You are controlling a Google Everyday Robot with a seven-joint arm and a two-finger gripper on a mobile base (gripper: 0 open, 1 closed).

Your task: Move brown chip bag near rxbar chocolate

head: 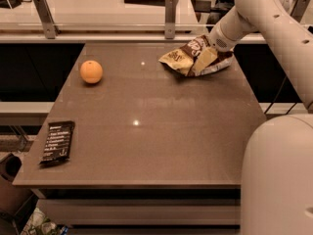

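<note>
The brown chip bag (182,58), crinkled, dark brown and pale cream, lies at the far right of the table top. My gripper (209,53) comes in from the upper right on the white arm and sits on the bag's right end, touching it. The rxbar chocolate (57,142), a small flat black wrapper with white text, lies at the near left corner of the table, far from the bag.
A round orange fruit (91,71) sits at the far left of the brown table (146,131). A rail with two metal posts (170,16) runs behind the table's far edge. My white robot body (276,175) fills the lower right.
</note>
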